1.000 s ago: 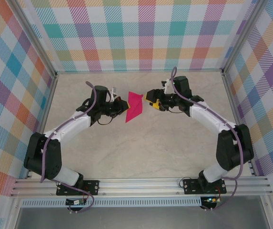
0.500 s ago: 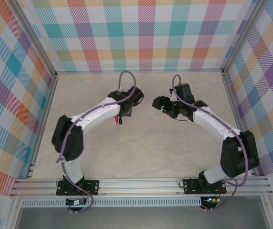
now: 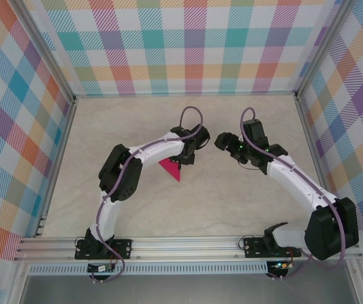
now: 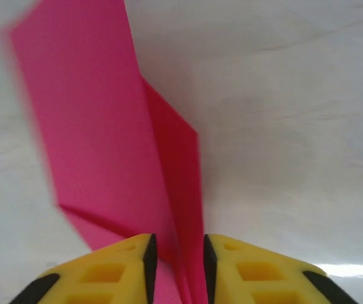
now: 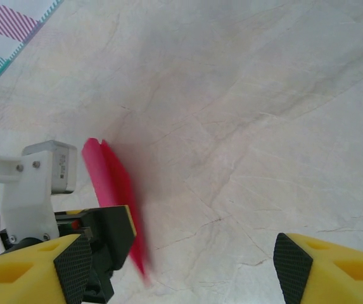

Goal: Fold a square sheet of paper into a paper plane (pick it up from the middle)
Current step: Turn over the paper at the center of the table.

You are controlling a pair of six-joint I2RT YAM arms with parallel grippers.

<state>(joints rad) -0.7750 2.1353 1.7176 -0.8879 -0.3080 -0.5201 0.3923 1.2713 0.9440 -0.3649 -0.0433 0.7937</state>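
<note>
Now: folded pink paper sits in the left gripper at mid-worktop

A pale, marbled worktop [image 3: 232, 202] fills the enclosure, with plaid walls [image 3: 194, 50] of many colours on three sides and an aluminium rail [image 3: 187, 244] along the near edge. Both arms are bolted to that rail. The left arm [image 3: 143, 155] bends sharply and reaches toward the centre, and the right arm [image 3: 295, 180] stretches in from the other side. Their tips are near each other but apart.

The right gripper [image 5: 184, 259] is spread wide, its yellow fingers far apart over bare worktop with nothing between them. The left gripper [image 4: 178, 244] has its jaws only narrowly parted, and folded paper runs up through the gap. I cannot tell whether the pads press on it.

The paper plane [image 3: 171, 170] is a magenta-pink pointed shape. From above it is a small triangle at the middle of the worktop, just beside and below the left gripper, with its tip toward the near edge. From the left wrist its layers fan away from the jaws along a centre crease. The right wrist camera catches it on edge, a thin blurred blade at the left gripper.
</note>
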